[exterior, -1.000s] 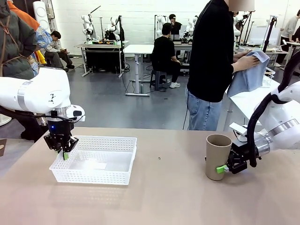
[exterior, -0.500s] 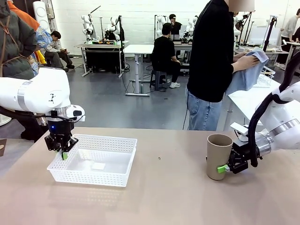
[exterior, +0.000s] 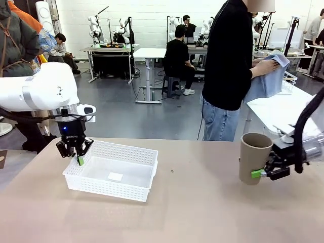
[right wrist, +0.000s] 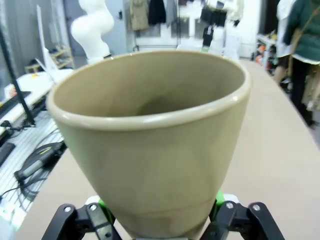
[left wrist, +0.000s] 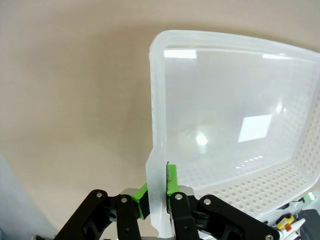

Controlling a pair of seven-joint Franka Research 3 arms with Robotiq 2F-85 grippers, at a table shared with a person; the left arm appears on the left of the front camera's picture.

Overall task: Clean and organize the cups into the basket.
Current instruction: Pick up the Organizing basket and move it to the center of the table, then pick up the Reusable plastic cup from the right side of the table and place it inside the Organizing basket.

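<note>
The white mesh-sided basket [exterior: 132, 178] is over the table's left half with its left end lifted and nothing in it. My left gripper [exterior: 77, 153] is shut on its left rim. The left wrist view shows the green pads [left wrist: 171, 179] pinching the basket's thin wall [left wrist: 156, 125]. A tan-brown cup [exterior: 254, 157] hangs upright just above the table at the right, with my right gripper [exterior: 264, 173] holding its lower part. Seen from the right wrist, the cup [right wrist: 150, 150] stands mouth-up between the fingers [right wrist: 102, 212]. The other cups are out of view.
A person in black stands past the table's far edge, rubbing a blue-grey cloth [exterior: 268, 76] with both hands. A white side table [exterior: 278, 109] with a thin-wire basket [exterior: 291, 81] is behind my right arm. The tan tabletop [exterior: 192, 202] lies between basket and cup.
My left gripper has pulled the basket to the right and a little farther back. My right gripper has raised the tan cup and carried it to the right.
</note>
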